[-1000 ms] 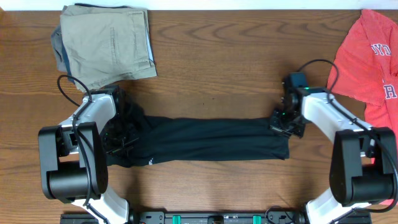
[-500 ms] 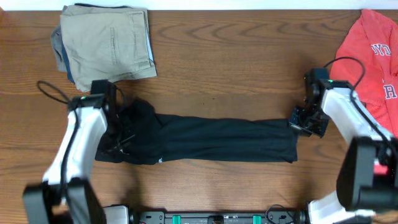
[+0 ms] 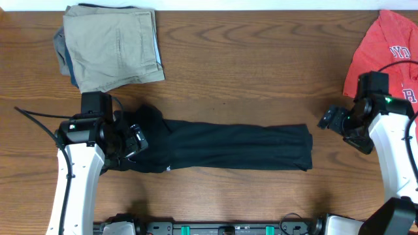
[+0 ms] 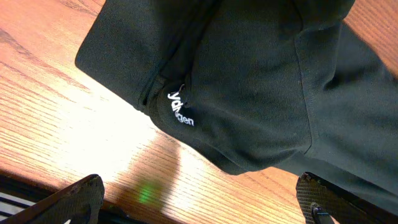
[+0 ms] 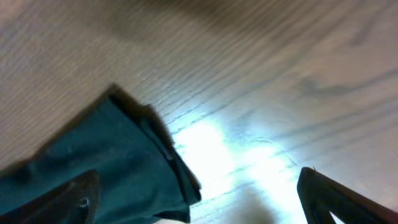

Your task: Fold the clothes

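Observation:
The black garment (image 3: 235, 147) lies as a long folded strip across the table's middle, bunched at its left end. My left gripper (image 3: 134, 140) hovers over that bunched end. In the left wrist view the black garment (image 4: 249, 81) shows a small white logo (image 4: 179, 107), and the left gripper (image 4: 199, 199) is open and holds nothing. My right gripper (image 3: 333, 119) is just right of the strip's right end, apart from it. The right wrist view has that end (image 5: 93, 162) at the lower left, with the right gripper (image 5: 199, 190) open over bare wood. A red tee (image 3: 385, 59) lies at the back right.
Folded khaki trousers (image 3: 111, 46) rest on a small stack of clothes at the back left. The red tee reaches the table's right edge, close behind my right arm. The wooden table (image 3: 248, 72) shows between the strip and the back edge.
Both grippers have opened and let go of the black garment's ends. The right gripper moved right, off the cloth. The strip now lies slightly further right and nearer the front.

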{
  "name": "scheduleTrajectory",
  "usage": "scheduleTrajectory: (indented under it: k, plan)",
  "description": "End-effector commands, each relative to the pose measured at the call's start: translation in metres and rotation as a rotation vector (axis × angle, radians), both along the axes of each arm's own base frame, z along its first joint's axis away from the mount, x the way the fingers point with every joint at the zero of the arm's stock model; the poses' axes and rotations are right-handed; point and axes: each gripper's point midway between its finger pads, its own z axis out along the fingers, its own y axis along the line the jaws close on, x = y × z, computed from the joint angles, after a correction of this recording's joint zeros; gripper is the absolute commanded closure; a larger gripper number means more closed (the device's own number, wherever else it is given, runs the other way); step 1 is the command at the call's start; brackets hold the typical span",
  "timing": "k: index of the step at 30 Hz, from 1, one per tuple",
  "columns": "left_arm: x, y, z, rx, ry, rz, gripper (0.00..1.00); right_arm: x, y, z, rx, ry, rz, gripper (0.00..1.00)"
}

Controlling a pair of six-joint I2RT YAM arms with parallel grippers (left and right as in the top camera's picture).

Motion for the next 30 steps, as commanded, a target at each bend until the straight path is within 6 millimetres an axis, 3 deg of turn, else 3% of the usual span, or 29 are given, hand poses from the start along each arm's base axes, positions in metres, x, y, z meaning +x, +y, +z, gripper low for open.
scheduleTrajectory:
  k: [1, 11, 16, 21, 24, 30]
  plan:
    - [-0.003, 0.001, -0.001, -0.003, 0.010, 0.004, 0.02, -0.007, 0.029, -0.021, 0.184, 0.000, 0.120, 0.01]
    - [-0.008, 0.000, -0.001, -0.004, 0.031, -0.005, 0.02, -0.026, 0.073, -0.071, 0.435, 0.000, 0.167, 0.01]
    - [-0.008, 0.000, -0.001, -0.004, 0.031, -0.007, 0.02, -0.037, 0.083, -0.084, 0.484, 0.019, 0.165, 0.02]
    - [-0.007, 0.000, -0.001, -0.004, 0.025, -0.007, 0.02, -0.045, 0.098, -0.088, 0.531, 0.023, 0.188, 0.12]
    - [-0.007, 0.000, -0.001, -0.004, 0.025, -0.007, 0.02, -0.047, 0.103, -0.091, 0.542, 0.030, 0.179, 0.33]
    - [-0.007, 0.000, -0.001, -0.004, 0.025, -0.007, 0.02, -0.044, 0.099, -0.093, 0.515, 0.034, 0.139, 0.99]
